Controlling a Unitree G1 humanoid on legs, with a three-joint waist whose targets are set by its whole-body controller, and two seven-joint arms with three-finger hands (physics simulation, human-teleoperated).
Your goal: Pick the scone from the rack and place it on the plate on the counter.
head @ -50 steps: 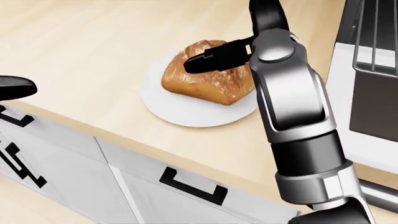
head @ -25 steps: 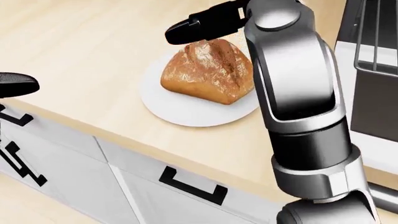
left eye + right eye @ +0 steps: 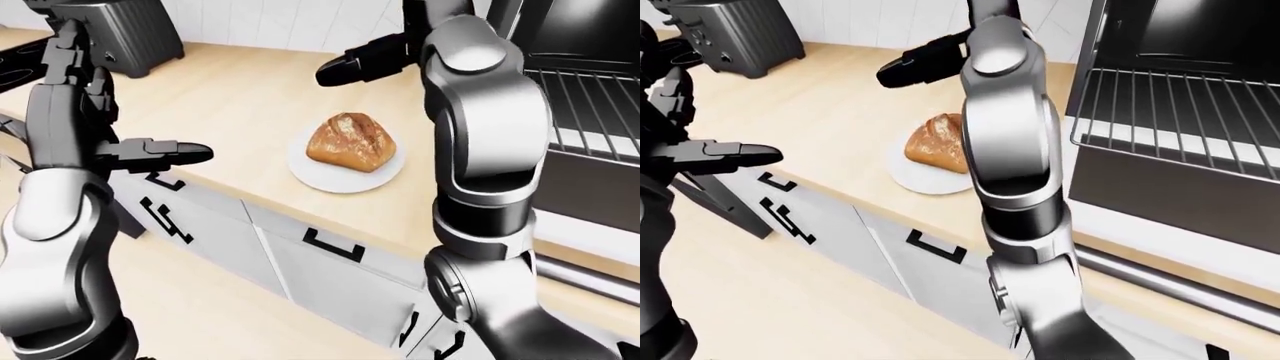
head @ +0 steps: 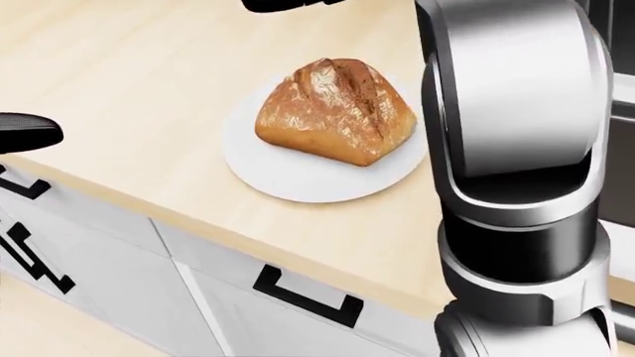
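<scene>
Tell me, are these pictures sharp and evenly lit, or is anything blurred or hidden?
Head view: crisp, flat lighting; the golden-brown crusty scone throws only a faint shadow on the round white plate; the grey metal right arm fills the right side. Right-eye view: that arm hides part of the scone. Left-eye view: sharp, no glare.

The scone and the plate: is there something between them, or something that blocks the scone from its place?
Nothing visible does. The scone already lies on the white plate on the counter, touching it. The right hand is open above the counter, apart from the scone. The left hand is open at the counter's edge.
</scene>
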